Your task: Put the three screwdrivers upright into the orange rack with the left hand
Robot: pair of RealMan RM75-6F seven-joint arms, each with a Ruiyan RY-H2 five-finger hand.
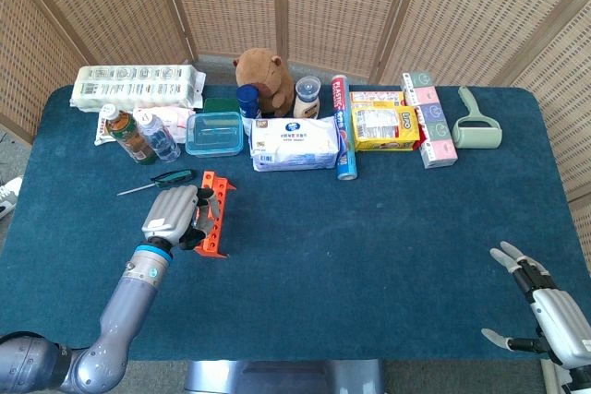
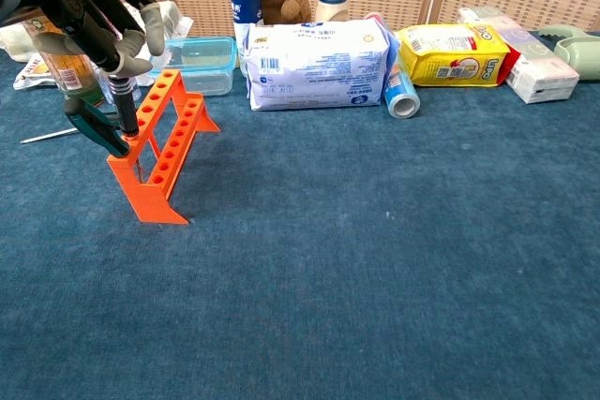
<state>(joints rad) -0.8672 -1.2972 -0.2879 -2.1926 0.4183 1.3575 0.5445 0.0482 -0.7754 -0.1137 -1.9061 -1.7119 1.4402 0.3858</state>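
1. At the lower right corner of the head view, nearest the camera, the right hand hangs off the table's front edge with its fingers spread and nothing in them.
2. The table is covered in dark blue cloth, and its middle shows bare across both views.
3. At the left of the frame the orange rack stands on the cloth, its two rows of holes running away from the camera.
4. A black-handled screwdriver stands upright in a hole near the rack's front end. A green-handled screwdriver leans at a slant against the rack's left side, just beside the black one.
5. The left hand is directly above the black handle, fingers curled downward around its top. Whether they pinch the handle or only touch it I cannot tell.
6. Just beyond the rack, toward the upper left, a third screwdriver with a green handle lies flat on the cloth, apart from the rack.
7. Along the far edge stand bottles, a clear lidded box, a white wipes pack, a yellow packet, a brown plush animal and a pale green lint roller.
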